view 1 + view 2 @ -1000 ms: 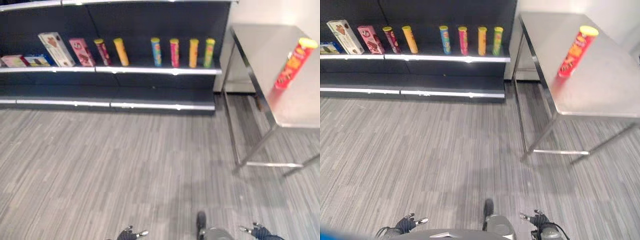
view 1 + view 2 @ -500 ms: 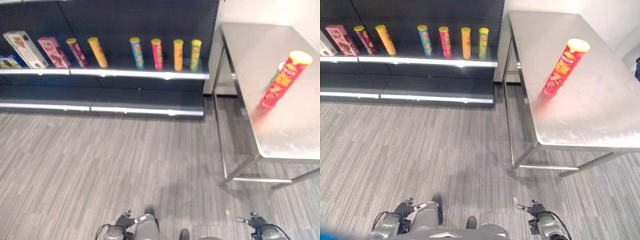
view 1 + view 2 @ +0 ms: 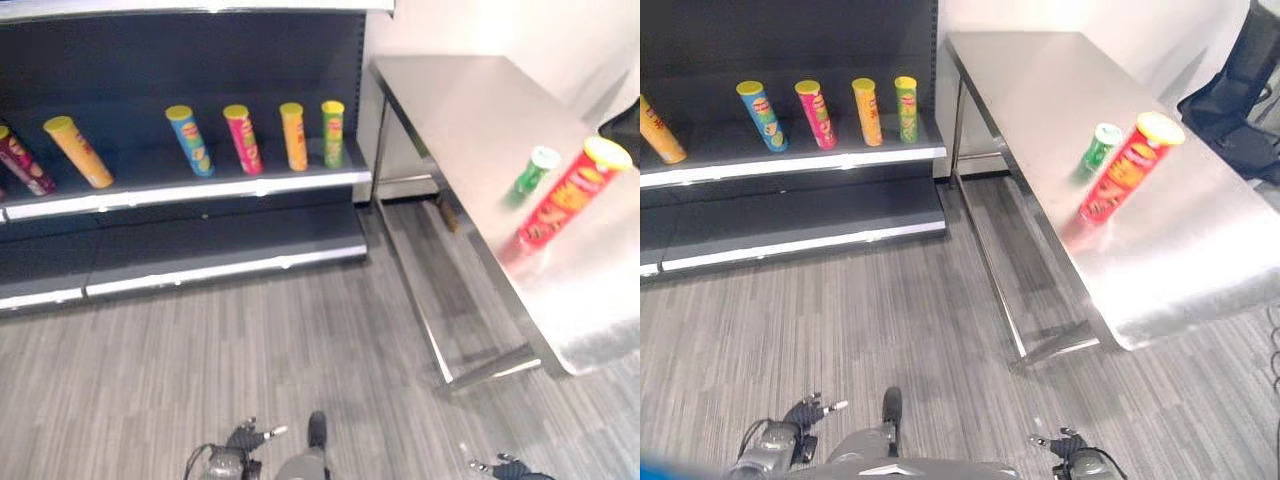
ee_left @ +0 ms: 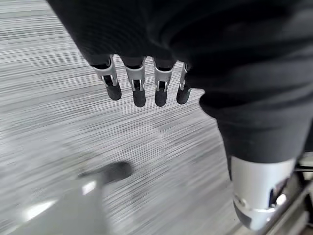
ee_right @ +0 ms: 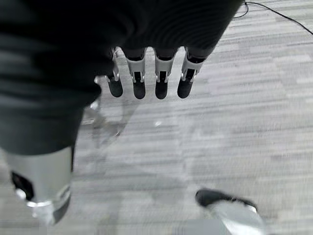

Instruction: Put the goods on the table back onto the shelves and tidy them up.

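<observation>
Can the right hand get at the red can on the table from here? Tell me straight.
Probably not yet. The right hand hangs open and low over the floor, well short of the table. The red can stands upright beside a green can, with nothing in front blocking it.

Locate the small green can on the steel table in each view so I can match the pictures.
Left eye view: green can stands on the table, right of centre, just up-left of the red tube.
Right eye view: green can, same spot beside the red tube.
Wrist views: floor beyond each hand; no can.
Shared landmark: the red tube.
</observation>
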